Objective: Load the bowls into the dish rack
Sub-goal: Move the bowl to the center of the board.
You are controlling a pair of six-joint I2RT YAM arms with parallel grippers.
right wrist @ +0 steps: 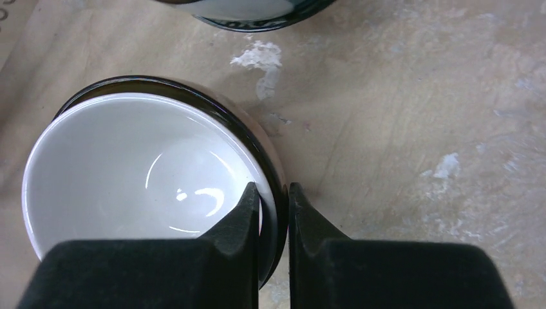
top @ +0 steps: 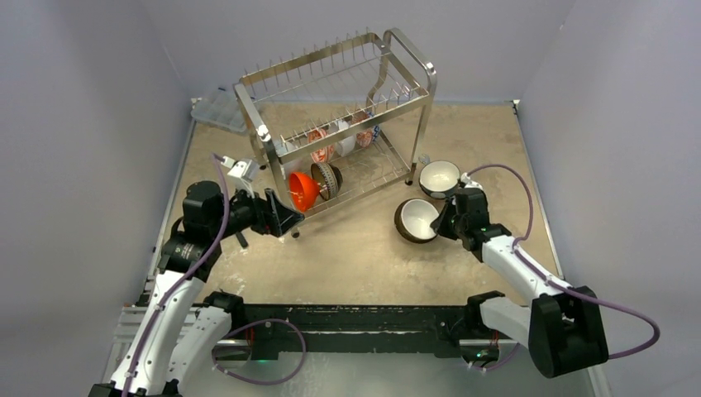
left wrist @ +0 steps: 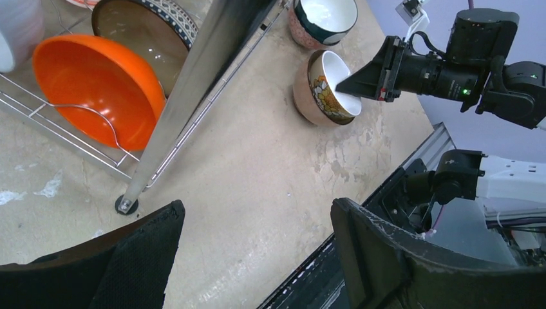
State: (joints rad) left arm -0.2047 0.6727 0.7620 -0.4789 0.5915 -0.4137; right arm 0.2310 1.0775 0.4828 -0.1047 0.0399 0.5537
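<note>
The dish rack (top: 331, 83) stands at the back of the table. On its lower tier an orange bowl (top: 303, 191) and a brown-glazed bowl (top: 326, 180) stand on edge, with floral bowls (top: 321, 147) behind them. My right gripper (right wrist: 273, 193) is shut on the rim of a white-lined bowl (right wrist: 141, 180), one finger inside and one outside. That bowl (top: 416, 220) sits tilted inside a brown bowl on the table right of the rack. A second white-lined bowl (top: 439, 178) rests just behind it. My left gripper (left wrist: 257, 209) is open and holds nothing, beside the rack's front left leg (left wrist: 193, 90).
A clear plastic box (top: 219, 107) lies at the back left behind the rack. The black rail (top: 355, 318) carrying the arm bases runs along the near edge. Grey walls close in both sides of the table.
</note>
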